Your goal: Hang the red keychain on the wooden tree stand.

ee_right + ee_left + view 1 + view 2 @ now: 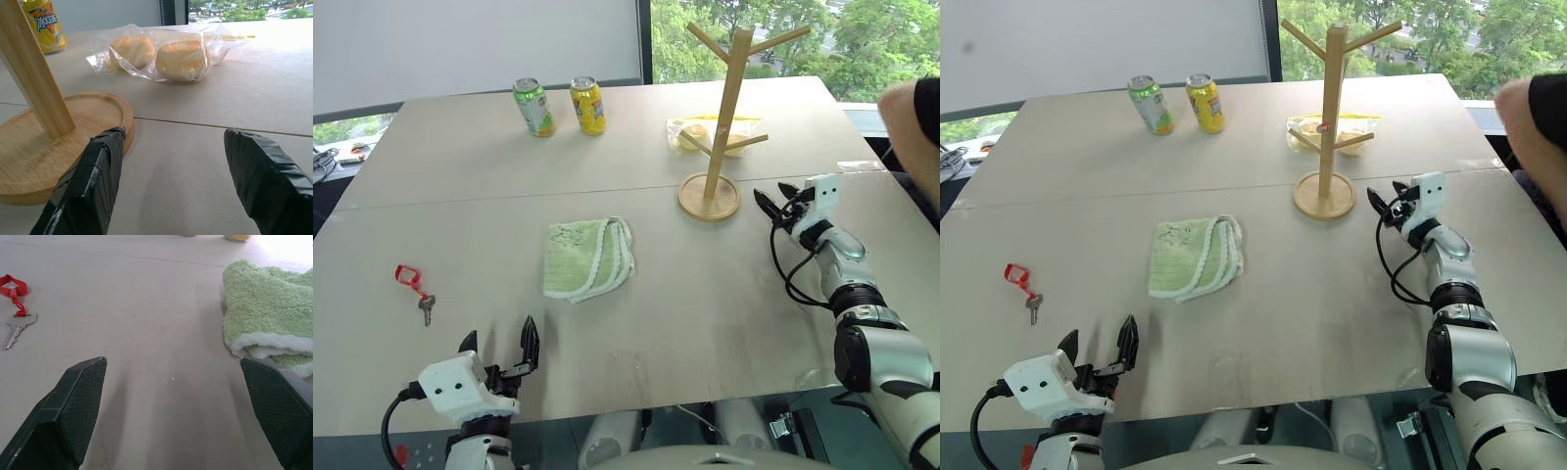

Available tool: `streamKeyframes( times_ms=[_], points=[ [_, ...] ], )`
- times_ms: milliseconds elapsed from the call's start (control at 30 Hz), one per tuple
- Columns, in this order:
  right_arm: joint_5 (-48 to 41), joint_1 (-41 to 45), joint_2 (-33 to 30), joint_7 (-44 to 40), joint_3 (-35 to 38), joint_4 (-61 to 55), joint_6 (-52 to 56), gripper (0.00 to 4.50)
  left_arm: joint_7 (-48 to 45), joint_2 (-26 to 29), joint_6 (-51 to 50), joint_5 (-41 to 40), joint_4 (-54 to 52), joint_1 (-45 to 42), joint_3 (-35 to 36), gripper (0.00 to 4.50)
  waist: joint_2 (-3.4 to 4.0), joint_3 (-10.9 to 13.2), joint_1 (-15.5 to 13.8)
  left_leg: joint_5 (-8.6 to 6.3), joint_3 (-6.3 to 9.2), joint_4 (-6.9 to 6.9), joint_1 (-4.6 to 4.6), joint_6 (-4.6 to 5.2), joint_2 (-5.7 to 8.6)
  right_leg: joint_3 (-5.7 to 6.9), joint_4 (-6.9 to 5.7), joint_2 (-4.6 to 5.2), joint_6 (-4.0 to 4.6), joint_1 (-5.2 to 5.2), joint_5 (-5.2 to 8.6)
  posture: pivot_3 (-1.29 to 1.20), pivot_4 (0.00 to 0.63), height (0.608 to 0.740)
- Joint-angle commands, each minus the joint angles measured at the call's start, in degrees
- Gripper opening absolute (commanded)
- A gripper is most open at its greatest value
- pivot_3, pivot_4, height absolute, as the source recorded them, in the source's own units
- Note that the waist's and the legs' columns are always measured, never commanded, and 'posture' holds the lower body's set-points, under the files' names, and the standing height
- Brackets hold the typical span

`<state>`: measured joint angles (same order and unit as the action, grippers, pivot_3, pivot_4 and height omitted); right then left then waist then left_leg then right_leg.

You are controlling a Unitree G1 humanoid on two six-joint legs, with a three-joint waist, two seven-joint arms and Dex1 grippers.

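The wooden tree stand rises from its round disc base on the pale table, its angled pegs all bare. The right gripper sits just beside the base on the robot's right, low over the tabletop, jaws spread and empty; in the right wrist view one of its fingers lies against the rim of the base. Just behind the stand lies a clear bag of buns. A table seam runs across the surface just behind the base, and a person's arm reaches in over the table's edge well to the right of the stand. Toward the robot and to the left of the stand, a folded green cloth rests flat with bare table all around it. The red keychain, red loop with a small key, lies well apart from the stand, far to its left and nearer the robot, with open surface on every side. The left gripper hovers near the table's front edge, farthest from the stand, jaws wide apart and holding nothing. Behind and left of the stand stand a green can and a yellow can; the yellow one carries large writing, legible in the right wrist view.
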<state>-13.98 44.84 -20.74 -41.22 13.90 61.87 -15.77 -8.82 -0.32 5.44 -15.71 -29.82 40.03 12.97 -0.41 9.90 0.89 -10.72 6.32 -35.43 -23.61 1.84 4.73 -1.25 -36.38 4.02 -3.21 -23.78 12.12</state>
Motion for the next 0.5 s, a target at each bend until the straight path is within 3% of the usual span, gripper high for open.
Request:
streamKeyframes(
  times_ms=[33,500],
  points=[
    [-0.3,1.3,-0.5,-0.5,0.5,-0.9,-1.2,3.43,0.2,0.4,1.0,0.6,-1.6,-0.3,0.4,4.50,0.00,0.0,0.0,0.00,0.00,0.00,0.00,0.00,0.00,0.00,0.00,0.00,0.00,0.00,0.00,0.00,0.150,0.740],
    [-0.2,0.5,-0.9,-0.8,0.5,-1.8,-1.3,3.43,-0.2,0.6,1.7,1.0,-0.3,-0.6,0.3,4.50,0.00,0.0,0.0,0.00,0.00,0.00,0.00,0.00,0.00,0.00,0.00,0.00,0.00,0.00,0.00,0.00,0.150,0.740]
  ],
)
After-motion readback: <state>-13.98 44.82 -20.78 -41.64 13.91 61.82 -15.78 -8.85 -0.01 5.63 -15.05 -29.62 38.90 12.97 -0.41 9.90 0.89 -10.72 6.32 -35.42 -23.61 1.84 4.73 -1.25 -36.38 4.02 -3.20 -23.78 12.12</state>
